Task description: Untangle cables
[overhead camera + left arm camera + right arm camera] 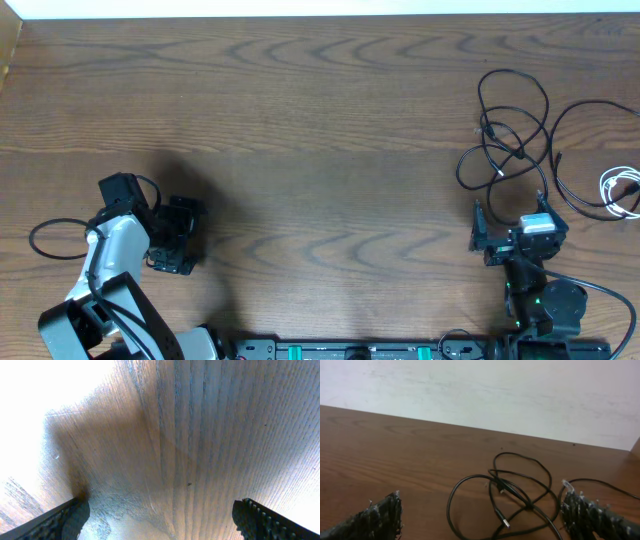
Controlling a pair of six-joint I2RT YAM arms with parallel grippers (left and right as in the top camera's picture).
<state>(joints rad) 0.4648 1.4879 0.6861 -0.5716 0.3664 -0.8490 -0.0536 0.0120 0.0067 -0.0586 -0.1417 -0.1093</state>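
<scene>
The cables lie at the table's far right. A tangle of black cables (508,130) forms overlapping loops, with another black cable (590,150) and a small white cable (622,190) beside it. My right gripper (510,218) sits just in front of the tangle, open and empty. In the right wrist view the black loops (520,492) and a plug end (504,521) lie on the wood ahead of and between the spread fingers, with the right gripper (485,521) touching nothing. My left gripper (178,235) is far to the left, open over bare wood; its view shows the left gripper (160,522) empty.
A black cord loop (52,238) from the left arm lies at the left edge. The arm bases and a rail (350,350) line the front edge. A pale wall (480,390) stands behind the table's far edge.
</scene>
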